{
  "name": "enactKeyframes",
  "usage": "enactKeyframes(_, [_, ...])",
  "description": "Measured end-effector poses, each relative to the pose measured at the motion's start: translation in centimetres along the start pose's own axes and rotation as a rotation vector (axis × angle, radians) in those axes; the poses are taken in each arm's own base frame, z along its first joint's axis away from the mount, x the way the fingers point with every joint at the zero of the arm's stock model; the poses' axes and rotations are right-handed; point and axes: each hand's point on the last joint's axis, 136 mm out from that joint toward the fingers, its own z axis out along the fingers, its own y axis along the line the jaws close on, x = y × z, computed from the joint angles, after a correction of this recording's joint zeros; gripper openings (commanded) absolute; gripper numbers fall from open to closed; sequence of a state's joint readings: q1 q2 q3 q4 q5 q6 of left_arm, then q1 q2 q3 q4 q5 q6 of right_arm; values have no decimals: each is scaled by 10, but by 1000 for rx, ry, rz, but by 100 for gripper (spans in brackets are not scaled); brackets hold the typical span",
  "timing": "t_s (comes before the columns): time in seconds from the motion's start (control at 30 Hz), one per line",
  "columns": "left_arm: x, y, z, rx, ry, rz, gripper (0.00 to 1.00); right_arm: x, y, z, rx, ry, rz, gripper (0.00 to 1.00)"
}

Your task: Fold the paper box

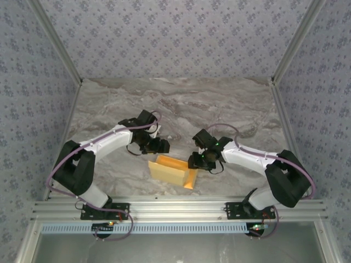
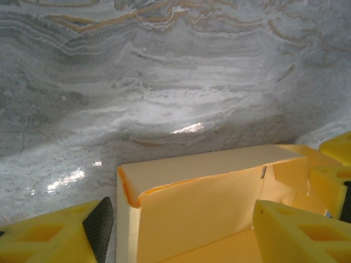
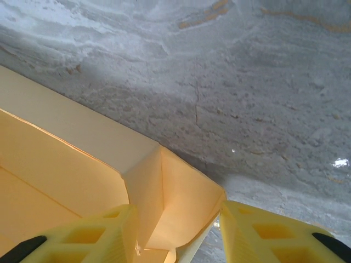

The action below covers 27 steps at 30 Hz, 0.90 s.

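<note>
**As two arms close in, a fold half done**

While both arms bend low over the marbled table (image 1: 230,104), the left gripper (image 2: 184,219) hangs released at the far left corner of the paper box (image 1: 171,171). One yellow finger is outside the left wall and the other is above the floor, and no contact can be made out. The box sits near the table's front edge, between the two grippers, already raised into an open-topped tray. Its far long wall stands upright with its top edge doubled over. Inside, bare orange card is all that can be seen.

At the box's right end, the right gripper (image 3: 178,211) is likewise unclenched. Its fingers straddle the end flap (image 3: 181,192), which leans outward rather than standing square.

The step in hand appears to be closing that right end, with the long walls done and the end panel yet to be tucked. The next move likely calls for the right jaws to pinch or nudge the flap upright and inward. Meanwhile the left gripper would brace the opposite corner so the light tray does not slide. Thin card creases easily, so gentle pressure seems wise.
</note>
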State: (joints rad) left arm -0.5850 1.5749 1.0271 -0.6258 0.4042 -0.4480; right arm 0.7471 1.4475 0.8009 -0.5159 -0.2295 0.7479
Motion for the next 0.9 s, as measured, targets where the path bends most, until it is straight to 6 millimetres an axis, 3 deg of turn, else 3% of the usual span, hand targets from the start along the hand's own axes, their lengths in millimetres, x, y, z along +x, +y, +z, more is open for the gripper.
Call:
enactKeyframes(0.2, [8, 7, 0, -32, 27, -2, 75, -12, 7, 2, 6, -19, -6, 39])
enactKeyframes(0.27, [9, 8, 0, -37, 34, -7, 82, -17, 10, 3, 3, -22, -10, 38])
enactKeyframes(0.33, [11, 9, 0, -27, 42, -24, 98, -20, 13, 4, 0, -26, -15, 38])
enactKeyframes(0.37, [12, 9, 1, -25, 45, -31, 99, -22, 15, 4, -1, -28, -17, 38])
enactKeyframes(0.63, [16, 15, 1, -31, 60, -63, 96, -33, 17, 2, -7, -50, -26, 37])
enactKeyframes(0.9, [24, 23, 6, -52, 82, -117, 84, -36, 15, 2, -7, -55, -29, 37])
